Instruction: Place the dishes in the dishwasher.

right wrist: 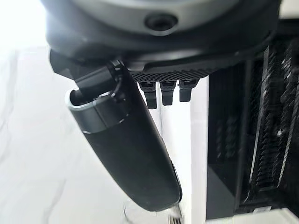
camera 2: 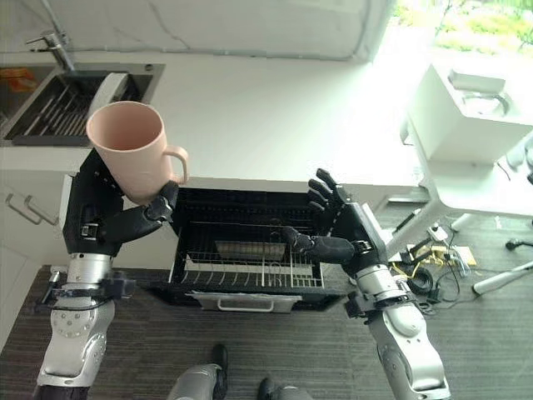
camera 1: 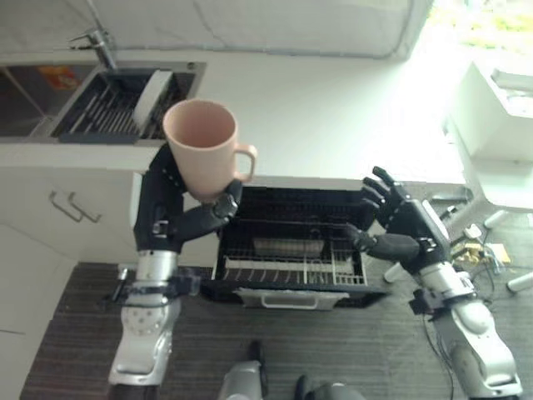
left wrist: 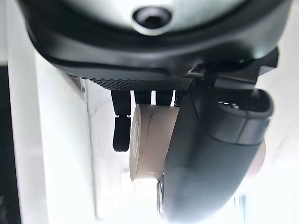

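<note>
Black wire rack [camera 1: 291, 262] stands pulled out of the dishwasher [camera 1: 293, 208] nearest the robot. Over its right edge the right robot hand [camera 1: 404, 223] hovers, fingers spread wide, holding nothing. The left robot hand [camera 1: 187, 218], raised upright, grips a pink mug [camera 1: 202, 148] above the white table [camera 1: 333, 108]; the sink [camera 1: 121, 104] lies beyond.

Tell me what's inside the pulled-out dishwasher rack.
The black wire dishwasher rack holds a grey rectangular tray. Its left corner is hidden behind the left hand, which holds the pink ceramic mug.
</note>
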{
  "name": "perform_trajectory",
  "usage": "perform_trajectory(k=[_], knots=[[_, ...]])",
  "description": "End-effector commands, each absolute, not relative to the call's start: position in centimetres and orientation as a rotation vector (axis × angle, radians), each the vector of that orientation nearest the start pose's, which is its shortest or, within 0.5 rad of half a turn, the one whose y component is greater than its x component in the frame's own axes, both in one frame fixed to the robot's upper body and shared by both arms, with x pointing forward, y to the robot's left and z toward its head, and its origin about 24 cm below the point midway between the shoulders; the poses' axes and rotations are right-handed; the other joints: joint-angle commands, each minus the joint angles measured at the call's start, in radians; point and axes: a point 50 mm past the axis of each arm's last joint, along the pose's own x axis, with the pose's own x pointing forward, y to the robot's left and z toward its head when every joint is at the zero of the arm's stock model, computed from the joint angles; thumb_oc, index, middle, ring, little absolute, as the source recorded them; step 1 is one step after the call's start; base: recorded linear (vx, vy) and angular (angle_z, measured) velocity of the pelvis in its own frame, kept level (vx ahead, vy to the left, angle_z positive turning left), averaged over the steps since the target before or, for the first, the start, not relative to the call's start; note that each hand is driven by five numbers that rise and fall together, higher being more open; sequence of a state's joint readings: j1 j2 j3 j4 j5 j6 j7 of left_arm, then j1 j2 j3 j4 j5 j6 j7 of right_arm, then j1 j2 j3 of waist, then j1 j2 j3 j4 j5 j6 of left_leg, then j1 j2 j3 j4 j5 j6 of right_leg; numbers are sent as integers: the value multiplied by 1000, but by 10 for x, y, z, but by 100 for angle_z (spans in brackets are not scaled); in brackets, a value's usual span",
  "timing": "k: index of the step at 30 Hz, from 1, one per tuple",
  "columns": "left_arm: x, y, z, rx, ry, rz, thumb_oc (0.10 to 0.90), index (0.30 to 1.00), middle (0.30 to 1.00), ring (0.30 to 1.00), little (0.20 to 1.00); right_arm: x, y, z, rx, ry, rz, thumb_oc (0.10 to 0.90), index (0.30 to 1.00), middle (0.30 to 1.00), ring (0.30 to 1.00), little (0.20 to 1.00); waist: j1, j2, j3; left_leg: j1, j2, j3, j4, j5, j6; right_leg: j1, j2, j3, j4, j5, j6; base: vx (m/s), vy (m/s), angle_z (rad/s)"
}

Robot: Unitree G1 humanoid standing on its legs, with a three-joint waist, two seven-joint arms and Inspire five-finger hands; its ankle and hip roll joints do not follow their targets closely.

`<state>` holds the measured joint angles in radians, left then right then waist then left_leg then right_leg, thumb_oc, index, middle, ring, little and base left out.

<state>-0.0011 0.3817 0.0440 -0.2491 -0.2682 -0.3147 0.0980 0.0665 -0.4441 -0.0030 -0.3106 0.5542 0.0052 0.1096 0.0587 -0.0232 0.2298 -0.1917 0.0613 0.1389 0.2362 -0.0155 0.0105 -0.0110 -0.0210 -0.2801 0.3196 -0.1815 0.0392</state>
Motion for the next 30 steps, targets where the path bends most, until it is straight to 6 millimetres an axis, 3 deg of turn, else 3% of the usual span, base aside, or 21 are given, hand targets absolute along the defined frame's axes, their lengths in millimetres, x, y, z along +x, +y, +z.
perform_trajectory(k=[1,3,6,11,18,23,30], knots=[[225,211,188,162,-830,-16,400,300,300,300,300,228,-188,156,158,-497,290,800,900,900,900,900,-12,-4,-78,-7,42,-48,64,-82,-52,16,-163,6,-20,231,149,31,-155,21],[228,210,193,178,-847,-6,400,300,300,300,300,231,-183,158,185,-511,321,800,900,900,900,900,-8,-17,-66,3,61,-45,64,-89,-75,-38,-229,7,-20,150,144,-7,-320,19],[231,207,197,192,-859,-3,400,300,300,300,300,233,-179,162,193,-521,333,800,900,900,900,900,-28,-30,-63,10,77,-56,64,-114,-89,-130,-268,87,-20,150,165,29,-321,2],[227,203,187,189,-808,-5,400,300,300,300,300,232,-180,163,191,-458,370,800,900,900,900,900,-32,-31,-103,22,125,-38,64,-113,-113,-134,-249,83,-20,94,162,88,-202,31],[227,202,174,295,-748,24,400,300,300,300,300,235,-179,164,280,-404,481,800,900,900,900,900,-25,-4,-123,21,183,-44,64,-91,-151,-111,-210,61,-20,58,132,25,-151,-10],[237,191,169,347,-752,32,400,300,300,300,300,242,-164,170,345,-416,587,800,900,900,900,900,-29,7,-127,23,194,-43,64,-88,-159,-106,-200,48,-20,50,122,-46,-60,-6],[248,166,163,346,-750,-105,400,300,300,300,300,248,-146,173,409,-417,666,800,900,900,900,900,-32,20,-144,39,189,-44,64,-99,-159,-92,-194,60,-20,40,118,-2,-4,-2]])
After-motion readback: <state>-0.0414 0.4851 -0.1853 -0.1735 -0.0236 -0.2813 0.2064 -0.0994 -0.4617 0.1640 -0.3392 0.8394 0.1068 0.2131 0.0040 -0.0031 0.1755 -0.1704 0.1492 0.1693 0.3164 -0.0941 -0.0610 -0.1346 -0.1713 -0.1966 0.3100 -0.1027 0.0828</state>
